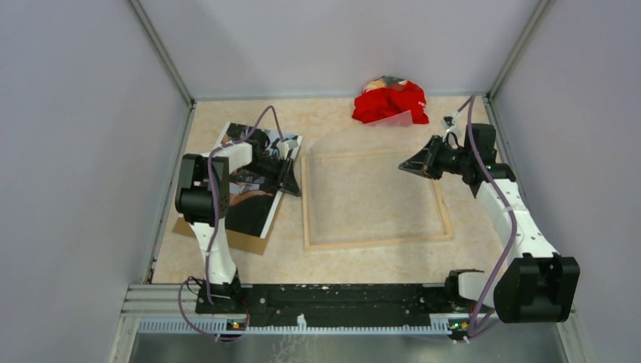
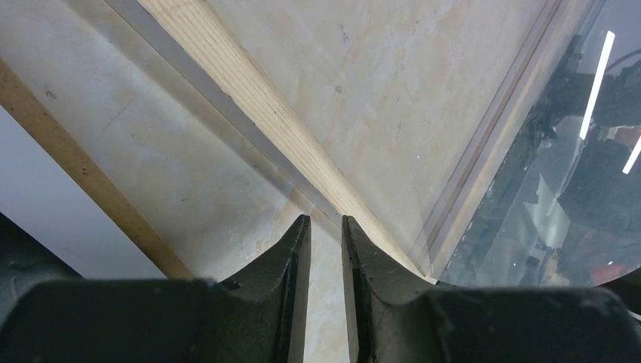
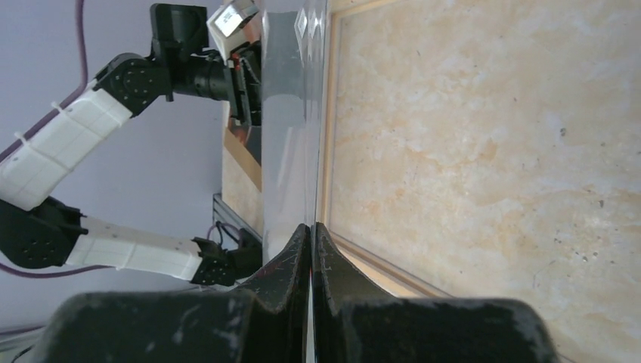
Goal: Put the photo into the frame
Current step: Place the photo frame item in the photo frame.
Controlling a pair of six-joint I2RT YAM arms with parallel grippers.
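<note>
The frame [image 1: 376, 240] lies flat mid-table with its light wood back up; one of its rails [image 2: 242, 83] runs diagonally through the left wrist view. The photo [image 1: 253, 198] lies picture-up at the left. My right gripper [image 1: 408, 164] is shut on the right edge of a clear pane [image 1: 355, 144], which it holds tilted above the frame. In the right wrist view the pane [image 3: 291, 113] runs edge-on into the shut gripper [image 3: 311, 225]. My left gripper [image 1: 291, 181] hovers by the frame's left rail. Its jaws [image 2: 326, 219] stand slightly apart with only table showing between them.
A brown backing board [image 1: 227, 238] lies under the photo at the left. A red cloth bundle [image 1: 389, 102] sits at the back wall. Grey walls close the table on three sides. The left arm [image 3: 189, 72] shows beyond the pane in the right wrist view.
</note>
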